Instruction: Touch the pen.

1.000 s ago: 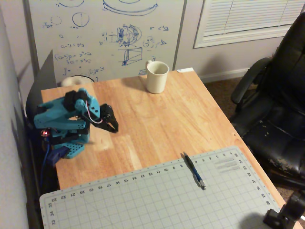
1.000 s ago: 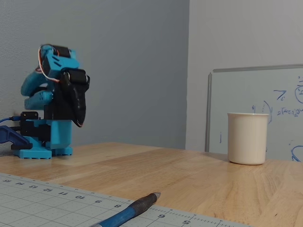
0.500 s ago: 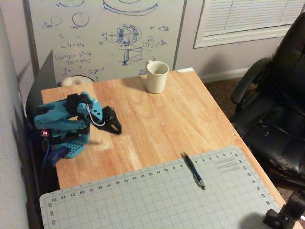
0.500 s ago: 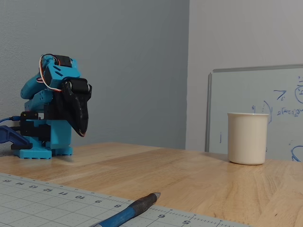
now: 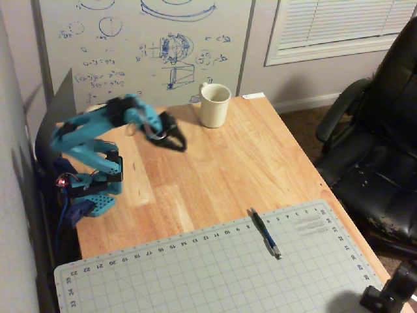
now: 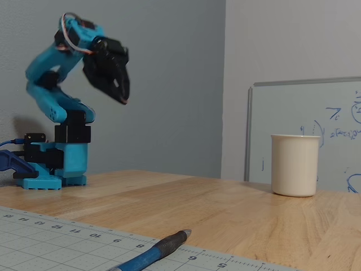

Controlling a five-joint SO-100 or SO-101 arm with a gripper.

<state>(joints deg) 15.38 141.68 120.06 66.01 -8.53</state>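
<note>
A blue pen [image 5: 264, 232] with a dark grip lies on the grey cutting mat [image 5: 195, 274] near the table's front right in the overhead view. It also shows at the bottom of the fixed view [image 6: 152, 254], tip pointing up and right. My gripper [image 5: 177, 141], black on a blue arm, hangs in the air well above the wooden table, far from the pen. In the fixed view the gripper [image 6: 123, 97] points down and right with its jaws together and nothing between them.
A cream mug [image 5: 214, 104] stands at the back of the table, also in the fixed view [image 6: 295, 165]. A whiteboard [image 5: 143, 45] leans behind it. A black office chair [image 5: 378, 143] stands at the table's right. The arm's base [image 5: 91, 189] sits at the left edge.
</note>
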